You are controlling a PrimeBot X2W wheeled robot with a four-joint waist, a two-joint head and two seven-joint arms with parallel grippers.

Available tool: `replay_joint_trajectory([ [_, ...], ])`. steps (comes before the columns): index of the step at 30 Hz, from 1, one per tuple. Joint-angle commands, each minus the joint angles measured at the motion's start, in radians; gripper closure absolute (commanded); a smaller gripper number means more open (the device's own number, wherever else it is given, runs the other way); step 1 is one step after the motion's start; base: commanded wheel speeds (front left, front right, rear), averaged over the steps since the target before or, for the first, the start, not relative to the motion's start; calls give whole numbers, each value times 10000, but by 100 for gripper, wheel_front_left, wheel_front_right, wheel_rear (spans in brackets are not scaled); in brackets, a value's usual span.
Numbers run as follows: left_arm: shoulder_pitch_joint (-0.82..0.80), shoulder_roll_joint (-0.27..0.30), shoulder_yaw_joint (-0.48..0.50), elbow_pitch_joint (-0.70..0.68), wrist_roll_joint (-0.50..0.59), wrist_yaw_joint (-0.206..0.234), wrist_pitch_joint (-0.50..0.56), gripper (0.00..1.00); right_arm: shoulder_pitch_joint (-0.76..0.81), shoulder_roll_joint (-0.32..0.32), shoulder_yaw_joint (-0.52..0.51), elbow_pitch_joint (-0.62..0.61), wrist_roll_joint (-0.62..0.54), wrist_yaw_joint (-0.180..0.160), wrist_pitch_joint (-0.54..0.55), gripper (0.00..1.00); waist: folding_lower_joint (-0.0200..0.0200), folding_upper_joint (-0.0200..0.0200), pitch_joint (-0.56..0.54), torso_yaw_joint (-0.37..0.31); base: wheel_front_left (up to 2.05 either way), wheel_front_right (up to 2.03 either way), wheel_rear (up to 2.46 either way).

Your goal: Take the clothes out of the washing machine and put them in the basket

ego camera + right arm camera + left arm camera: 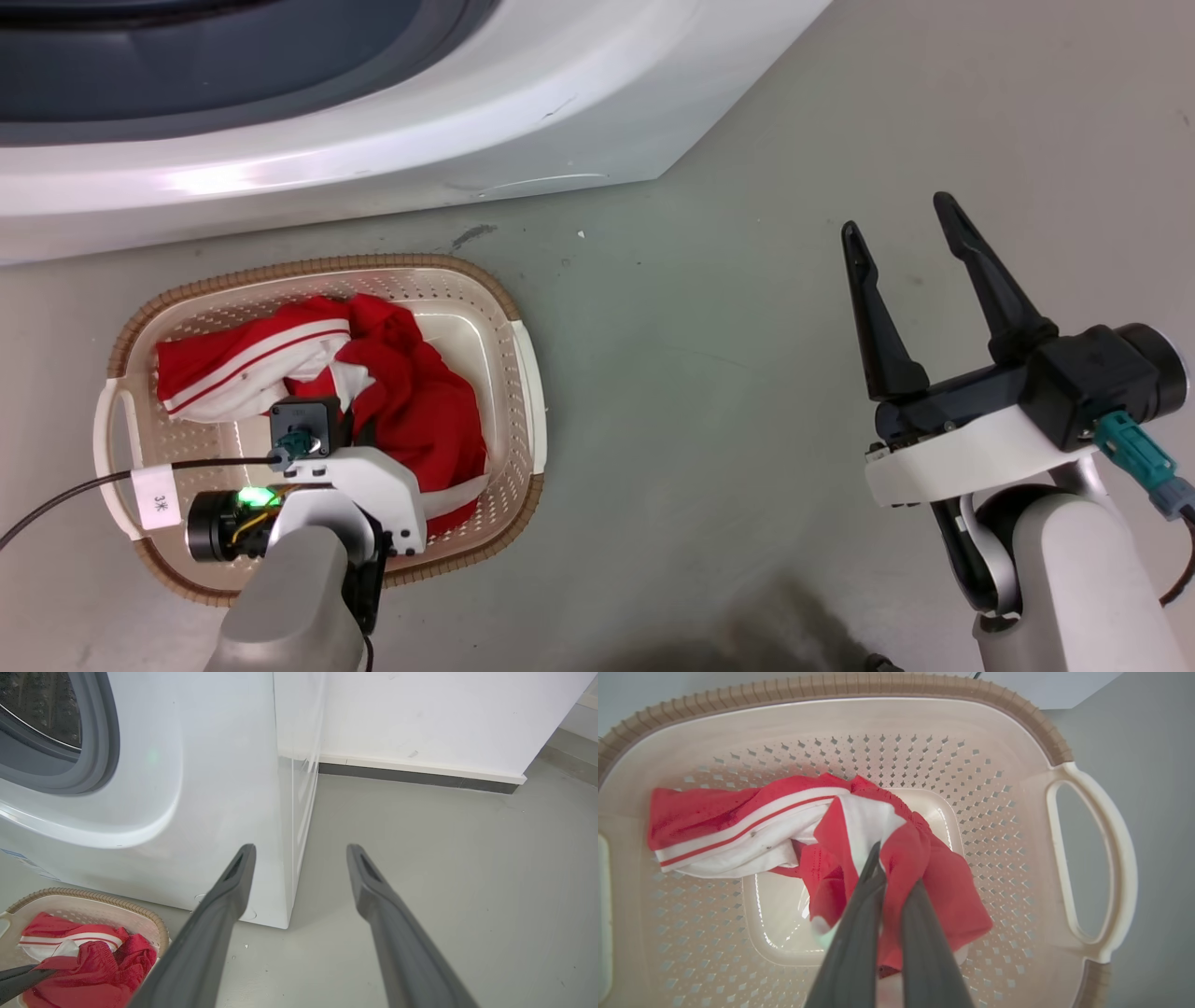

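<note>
Grey floor (709,392) runs from the white wall (420,714) and its dark skirting (411,777) to where I stand. The clothes (411,401) lie in the basket (308,271): red fabric heaped towards the middle and one side, with a white panel and a thin red stripe spread towards the other. Part of the glossy basket bottom shows beside the heap. The basket stands on the floor just in front of the washing machine (373,140), brown rim uppermost and a cream handle (1092,858) at its side.

Over it, the left arm's pale forearm comes up from the lower left, and its wrist bends so that the left gripper (896,865) points down into the basket. Its two dark fingers (859,933) stand close together, clamped on a fold of red and white cloth that fills the narrow gap between them and rises to a peak at their tips. A green light (250,497) glows on that wrist, and a black cable with a white tag (161,504) trails off to the side.

The machine's grey rubber porthole rim (100,742) frames the perforated steel drum (37,704).

Well apart to the right, the right gripper (896,215) hangs above bare floor. Its fingers are spread wide and hold nothing, and they point towards the machine's front corner. Its forearm rises from the lower right.
</note>
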Motion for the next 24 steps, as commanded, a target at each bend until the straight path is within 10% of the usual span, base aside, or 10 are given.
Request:
replay_joint_trajectory([
  [1, -26, -13, 65, 85, 35, -47, -22, 100, -99, 4, 30, 56, 80, -7, -61, 0, -2, 0, -16, -34, 0, 0, 0],
  [4, 143, -130, 133, 478, 72, -71, -23, 100, -70, 5, 85, 220, 130, -7, -104, 0, -2, 0, -206, -23, 0, 0, 0],
  [6, 228, -189, 171, 641, 107, -128, -23, 62, -27, 5, 119, 321, 157, -7, -129, 0, -2, 0, -409, -2, 0, 0, 0],
  [8, 357, -261, 254, 780, 73, -189, -23, 0, 76, 4, 99, 428, 147, -7, -135, 0, -2, 0, -731, 56, 0, 0, 0],
  [24, 1891, -263, 713, 182, 302, -737, -22, 0, 1899, 4, -474, 652, 339, -7, 321, 0, -2, 0, -4395, 791, 0, 0, 0],
])
